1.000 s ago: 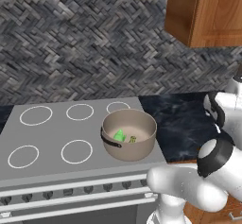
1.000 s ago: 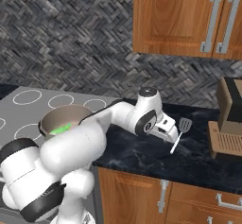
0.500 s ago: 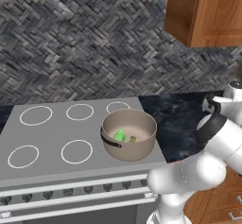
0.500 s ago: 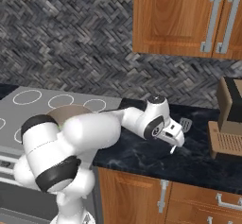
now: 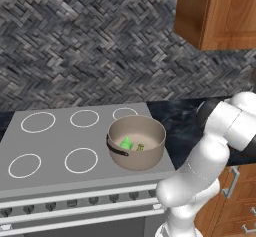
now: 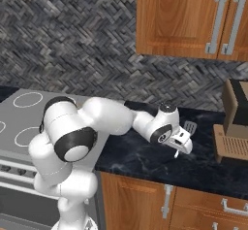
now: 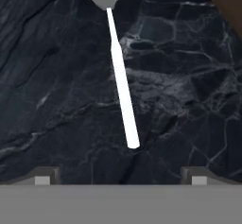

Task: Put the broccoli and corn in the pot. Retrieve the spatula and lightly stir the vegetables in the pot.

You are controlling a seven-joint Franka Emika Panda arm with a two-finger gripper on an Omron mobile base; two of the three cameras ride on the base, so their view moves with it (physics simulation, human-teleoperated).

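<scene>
Fingers [image 7: 121, 178] lowered, spatula [image 7: 120, 72] lying ahead between

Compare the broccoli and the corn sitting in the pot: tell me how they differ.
The broccoli is bright green; the corn is a duller yellow-olive. In the left base view the broccoli looks slightly larger and lies nearer the dark handle, while the corn sits to its right. Both are small lumps, close together on the bottom of the pot.

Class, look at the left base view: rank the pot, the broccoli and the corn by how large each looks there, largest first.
1. The pot, by far the largest.
2. The broccoli, a small green lump inside it.
3. The corn, slightly smaller-looking, though partly hidden by the pot's wall, so ranks two and three are unsure.
</scene>
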